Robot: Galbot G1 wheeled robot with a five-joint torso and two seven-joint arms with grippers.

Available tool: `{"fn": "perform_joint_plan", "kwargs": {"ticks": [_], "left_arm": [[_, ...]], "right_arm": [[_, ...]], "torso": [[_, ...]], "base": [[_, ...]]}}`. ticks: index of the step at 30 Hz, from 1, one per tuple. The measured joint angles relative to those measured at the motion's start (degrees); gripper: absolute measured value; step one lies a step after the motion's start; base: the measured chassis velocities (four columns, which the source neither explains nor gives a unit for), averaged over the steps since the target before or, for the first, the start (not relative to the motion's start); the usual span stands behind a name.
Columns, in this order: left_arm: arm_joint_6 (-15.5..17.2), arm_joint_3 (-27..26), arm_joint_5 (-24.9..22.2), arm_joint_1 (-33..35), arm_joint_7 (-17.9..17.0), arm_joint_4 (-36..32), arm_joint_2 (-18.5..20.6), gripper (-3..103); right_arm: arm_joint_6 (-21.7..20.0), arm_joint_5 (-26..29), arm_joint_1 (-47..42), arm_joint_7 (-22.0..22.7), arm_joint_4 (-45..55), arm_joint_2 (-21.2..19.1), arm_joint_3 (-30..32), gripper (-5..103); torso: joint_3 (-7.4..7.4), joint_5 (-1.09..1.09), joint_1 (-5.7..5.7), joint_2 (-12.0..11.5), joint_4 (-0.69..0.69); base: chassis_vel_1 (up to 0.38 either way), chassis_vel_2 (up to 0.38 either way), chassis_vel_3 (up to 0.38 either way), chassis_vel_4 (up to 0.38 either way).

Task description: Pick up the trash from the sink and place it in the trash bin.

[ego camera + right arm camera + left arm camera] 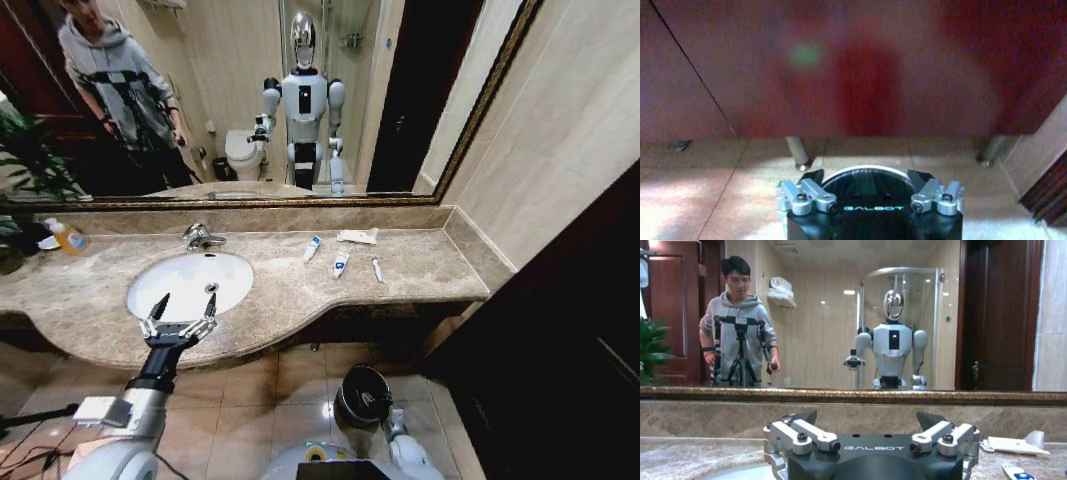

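**Left arm poised at the basin, litter waiting on the counter**

From the head view, the left gripper (181, 309) hung over the near rim of the sink (150, 285), its fingers spread and holding nothing. The trash lay not in the basin but on the counter (420, 270) to the right of it: two white tubes with blue ends (312, 249) (340, 265), a thin white stick (377, 269) and a flat white wrapper (357, 236) near the mirror. The trash bin (363, 396) stood on the floor below, the right arm low beside it.

In the left wrist view, the fingers (800, 436) stood wide apart, facing the mirror; the wrapper (1013, 444) and a tube's blue end (1017, 472) showed off to one side.

In the right wrist view, the right gripper (869, 186) hovered just above the bin's rim (867, 170), fingers open and empty.

I judged this the right gripper's release over the bin; the left arm would need to travel rightwards to the tubes.
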Motion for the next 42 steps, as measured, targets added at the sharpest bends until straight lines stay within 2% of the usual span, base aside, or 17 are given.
{"fn": "perform_joint_plan", "kwargs": {"ticks": [4,6,10,13,15,17,21,22,24,28,31,33,35,36,38,41,42], "left_arm": [[0.0,0.0,0.0,0.0,0.0,0.0,0.0,100],[0.0,0.0,0.0,0.0,0.0,0.0,0.0,100],[0.0,0.0,0.0,0.0,0.0,0.0,0.0,100],[0.0,0.0,0.0,0.0,0.0,0.0,0.0,100],[0.0,0.0,0.0,0.0,0.0,0.0,0.0,100],[0.0,0.0,0.0,0.0,0.0,0.0,0.0,100],[0.0,0.0,0.0,0.0,0.0,0.0,0.0,100],[0.0,0.0,0.0,0.0,0.0,0.0,0.0,100],[0.0,0.0,0.0,0.0,0.0,0.0,0.0,100],[0.0,0.0,0.0,0.0,0.0,0.0,0.0,100],[0.0,0.0,0.0,0.0,0.0,0.0,0.0,100],[0.0,0.0,0.0,0.0,0.0,0.0,0.0,100],[0.0,0.0,0.0,0.0,0.0,0.0,0.0,100],[0.0,0.0,0.0,0.0,0.0,0.0,0.0,100],[0.0,0.0,0.0,0.0,0.0,0.0,0.0,100],[0.0,0.0,0.0,0.0,0.0,0.0,0.0,100],[0.0,0.0,0.0,0.0,0.0,0.0,0.0,100]], "right_arm": [[1.4,0.0,-2.2,0.6,3.7,-0.3,0.7,97],[2.8,-0.3,-3.1,2.0,5.3,-0.6,1.2,99],[3.9,0.6,-6.9,4.9,12.5,-1.2,1.9,100],[3.4,1.5,-9.0,5.3,16.7,-1.4,2.2,100],[2.5,3.0,-14.0,5.7,25.7,-1.6,3.4,100],[2.3,3.1,-15.3,5.9,28.1,-1.5,3.8,100],[2.0,4.0,-23.7,7.1,41.4,-0.5,6.0,100],[2.0,4.0,-23.7,7.1,41.4,-0.5,6.0,100],[3.3,4.4,-27.5,8.5,47.3,0.0,6.8,100],[4.4,4.3,-30.3,9.5,52.8,0.6,7.5,100],[5.1,1.8,-34.0,10.0,63.0,2.0,7.3,100],[5.0,1.4,-34.4,9.8,65.2,2.5,7.0,100],[3.6,1.2,-34.4,8.6,69.0,3.3,6.6,100],[1.4,1.5,-33.0,7.8,70.9,3.6,6.3,100],[0.0,1.8,-31.8,7.6,71.5,3.6,6.0,100],[-5.7,4.1,-24.7,7.1,72.2,2.2,5.3,100],[-5.7,4.1,-24.7,7.1,72.2,2.2,5.3,100]], "torso": [[0.0,0.01,0.0,0.0,0.0],[0.0,0.0,0.0,0.0,0.0],[0.0,0.01,0.0,0.0,0.0],[0.0,0.01,0.0,0.0,0.0],[0.0,0.0,0.0,0.0,0.0],[0.0,0.01,0.0,0.0,0.0],[0.0,0.01,0.0,0.0,0.0],[0.0,0.01,0.0,0.0,0.0],[-0.01,0.0,-0.01,0.0,-0.01],[0.0,0.01,-0.01,0.0,0.0],[0.0,-0.01,0.0,0.0,-0.01],[0.0,-0.01,-0.01,0.0,-0.01],[0.0,-0.01,-0.01,0.0,0.0],[0.0,-0.01,-0.01,0.0,-0.01],[0.0,-0.01,-0.01,0.0,0.0],[0.0,0.0,0.0,0.0,0.0],[0.0,0.0,0.0,0.0,0.0]], "base": [[0.0,0.0,0.0,0.0],[0.0,0.0,0.0,0.0],[0.0,0.0,0.0,0.0],[0.0,0.0,0.0,0.0],[0.0,0.0,0.0,0.0],[0.0,0.0,0.0,0.0],[0.0,0.0,0.0,0.0],[0.0,0.0,0.0,0.0],[0.0,0.0,0.0,0.0],[0.0,0.0,0.0,0.0],[0.0,0.0,0.0,0.0],[0.0,0.0,0.0,0.0],[0.0,0.0,0.0,0.0],[0.0,0.0,0.0,0.0],[0.0,0.0,0.0,0.0],[0.0,0.0,0.0,0.0],[0.0,0.0,0.0,0.0]]}}
